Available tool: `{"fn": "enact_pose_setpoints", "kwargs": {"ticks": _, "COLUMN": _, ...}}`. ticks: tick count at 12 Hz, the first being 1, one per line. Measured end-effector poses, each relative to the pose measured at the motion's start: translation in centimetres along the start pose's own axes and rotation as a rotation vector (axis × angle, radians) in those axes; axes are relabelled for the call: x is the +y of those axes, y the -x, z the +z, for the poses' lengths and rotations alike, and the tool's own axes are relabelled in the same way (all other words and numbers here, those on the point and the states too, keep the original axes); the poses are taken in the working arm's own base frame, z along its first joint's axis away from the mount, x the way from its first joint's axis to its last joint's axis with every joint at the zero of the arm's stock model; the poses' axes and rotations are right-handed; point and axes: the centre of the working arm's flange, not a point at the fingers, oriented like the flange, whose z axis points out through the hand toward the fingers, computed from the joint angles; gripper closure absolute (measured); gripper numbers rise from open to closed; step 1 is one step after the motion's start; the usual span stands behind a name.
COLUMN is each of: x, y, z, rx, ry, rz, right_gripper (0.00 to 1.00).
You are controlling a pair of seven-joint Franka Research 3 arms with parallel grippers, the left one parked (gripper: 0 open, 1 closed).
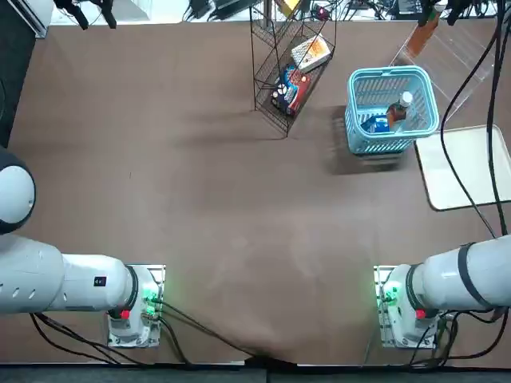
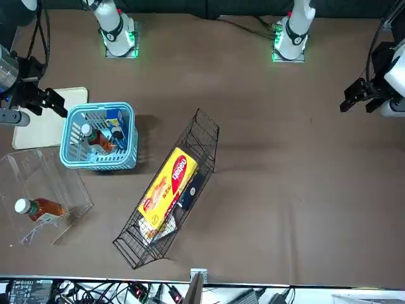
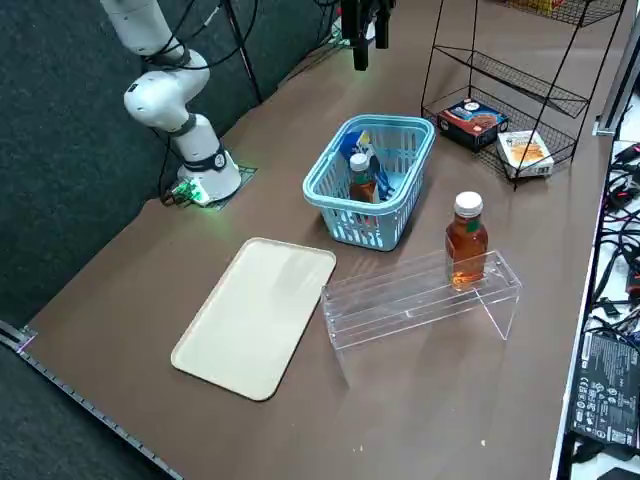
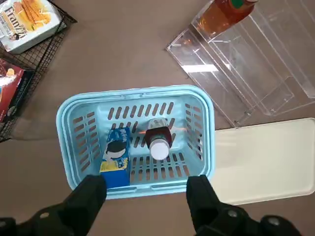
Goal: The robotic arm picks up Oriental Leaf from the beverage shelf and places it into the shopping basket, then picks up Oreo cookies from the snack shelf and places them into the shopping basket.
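Overhead, the right gripper (image 4: pixel 146 189) shows at the top edge.

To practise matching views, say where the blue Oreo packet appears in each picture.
Top: basket's lower left, packet.
Front: basket's upper right.
Right side: basket's far left, partly behind the bottle.
Right wrist: inside the basket, beside the bottle.
Shared landmark: light blue basket.

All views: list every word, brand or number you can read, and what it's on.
Some reads with certainty.
Yellow box: white word on red, unclear.
White-and-orange box: large dark lettering, "Franzzi".
Oreo packet, tea bottle in the basket, dark blue-and-red box: print too small.
Right gripper: above the basket, fingers apart; no lettering legible.
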Motion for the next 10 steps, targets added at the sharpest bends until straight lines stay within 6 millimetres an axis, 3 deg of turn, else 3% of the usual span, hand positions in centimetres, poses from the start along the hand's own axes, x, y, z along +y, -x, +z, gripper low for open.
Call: {"fn": "enact_pose_setpoints", "kwargs": {"ticks": 10, "x": 0.08, "y": -0.01, "z": 0.05, "rx": -0.002, "ry": 0.000, "rz": 0.001, "right_gripper": 0.00}}
